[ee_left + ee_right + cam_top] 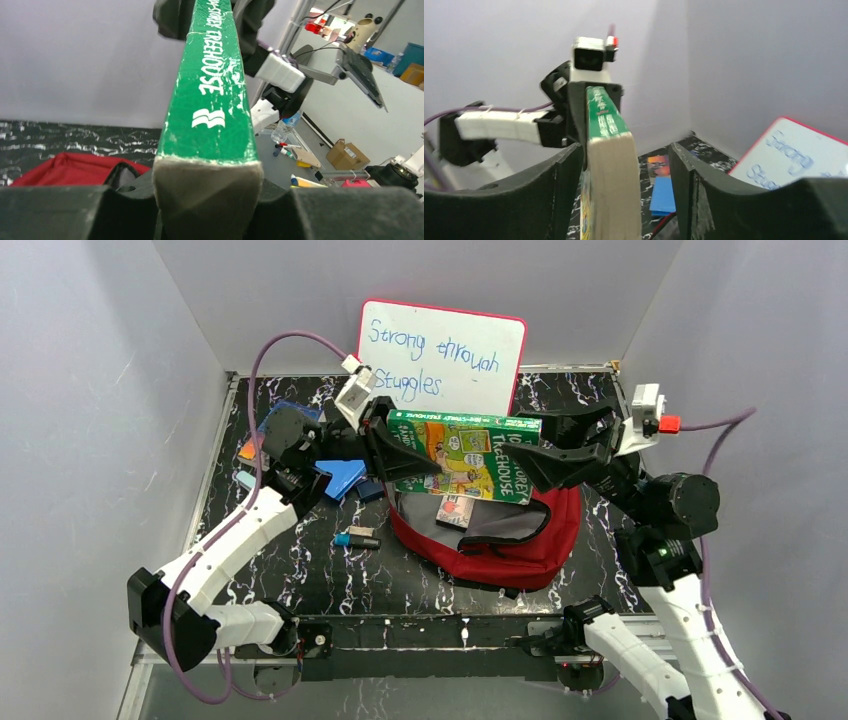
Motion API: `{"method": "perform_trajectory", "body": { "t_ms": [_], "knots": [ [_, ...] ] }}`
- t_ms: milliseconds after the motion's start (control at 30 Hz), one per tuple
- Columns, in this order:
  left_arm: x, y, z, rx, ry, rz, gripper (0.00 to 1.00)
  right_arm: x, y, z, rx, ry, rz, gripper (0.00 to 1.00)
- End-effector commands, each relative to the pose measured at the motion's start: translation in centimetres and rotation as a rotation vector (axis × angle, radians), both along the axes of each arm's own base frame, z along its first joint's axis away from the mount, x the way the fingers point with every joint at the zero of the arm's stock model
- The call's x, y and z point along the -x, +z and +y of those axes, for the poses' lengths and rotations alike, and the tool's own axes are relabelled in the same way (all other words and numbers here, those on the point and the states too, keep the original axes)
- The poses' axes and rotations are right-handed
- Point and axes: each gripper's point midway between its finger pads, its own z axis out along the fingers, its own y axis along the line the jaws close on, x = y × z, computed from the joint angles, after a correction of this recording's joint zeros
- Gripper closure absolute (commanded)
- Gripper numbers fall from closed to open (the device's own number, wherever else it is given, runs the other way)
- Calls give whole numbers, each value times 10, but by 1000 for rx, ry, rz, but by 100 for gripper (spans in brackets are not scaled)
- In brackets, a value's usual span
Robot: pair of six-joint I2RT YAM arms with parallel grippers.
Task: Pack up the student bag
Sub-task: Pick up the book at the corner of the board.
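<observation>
The left gripper (400,453) is clamped on one end of a green paperback book (465,455), spine up, both fingers pressed against its covers. The right gripper (545,452) straddles the opposite end with its jaws spread: one finger touches the cover and the other stands apart from it. Directly below both grippers lies the soft red fabric backpack (520,550) on the black marbled desk (300,575), its mouth gaping to show grey lining. Behind the grippers leans a red-framed whiteboard (445,350).
</observation>
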Motion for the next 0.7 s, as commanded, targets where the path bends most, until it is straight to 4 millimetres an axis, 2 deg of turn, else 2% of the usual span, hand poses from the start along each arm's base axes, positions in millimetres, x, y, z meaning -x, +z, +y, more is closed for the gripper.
{"method": "perform_trajectory", "body": {
  "t_ms": [0,67,167,300,367,467,600,667],
  "knots": [
    [-25,1,1,-12,128,5,100,-41,0,-46,-50,-384,116,24],
    [-39,-5,4,-28,174,30,100,-56,-18,-63,-44,-504,207,22],
    [-67,-16,14,-51,262,105,100,-80,-55,-89,-16,-690,373,22],
    [-112,-40,32,-120,400,232,100,-100,-130,-117,95,-912,691,23],
    [-129,-62,37,-200,465,320,100,-102,-168,-122,187,-966,830,23],
    [-143,-85,41,-267,514,382,100,-100,-220,-121,327,-995,1018,23],
    [-149,-111,44,-333,551,442,100,-95,-268,-121,486,-1014,1162,22],
    [-150,-119,46,-357,560,459,100,-92,-283,-122,535,-1019,1196,22]
  ]
}}
